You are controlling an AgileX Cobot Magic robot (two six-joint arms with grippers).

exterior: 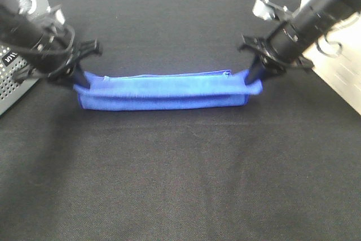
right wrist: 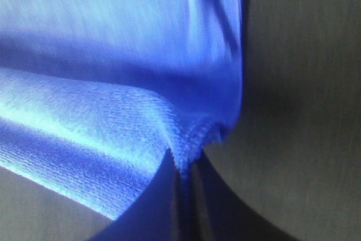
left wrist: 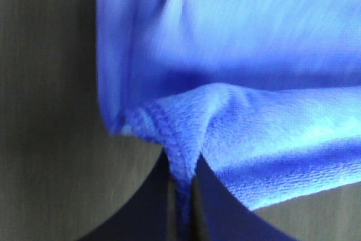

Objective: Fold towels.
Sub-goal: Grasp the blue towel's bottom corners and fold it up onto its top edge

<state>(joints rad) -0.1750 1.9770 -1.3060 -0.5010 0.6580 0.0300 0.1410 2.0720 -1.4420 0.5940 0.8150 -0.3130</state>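
One bright blue fuzzy towel [exterior: 163, 91] lies doubled into a long narrow band across the middle of the black table. My left gripper [exterior: 80, 80] is shut on its left end and my right gripper [exterior: 254, 77] is shut on its right end. Up close, the left wrist view has the towel's hemmed edge [left wrist: 175, 150] pinched between the dark fingers [left wrist: 149, 207]. Likewise in the right wrist view a hemmed corner [right wrist: 186, 150] of the towel is clamped between the fingers [right wrist: 155, 207]. The upper layer is raised slightly at both ends.
A black cloth covers the table [exterior: 180, 184]. A perforated grey basket [exterior: 14, 83] stands at the left edge behind the left arm. A white surface [exterior: 338, 77] borders the table on the right.
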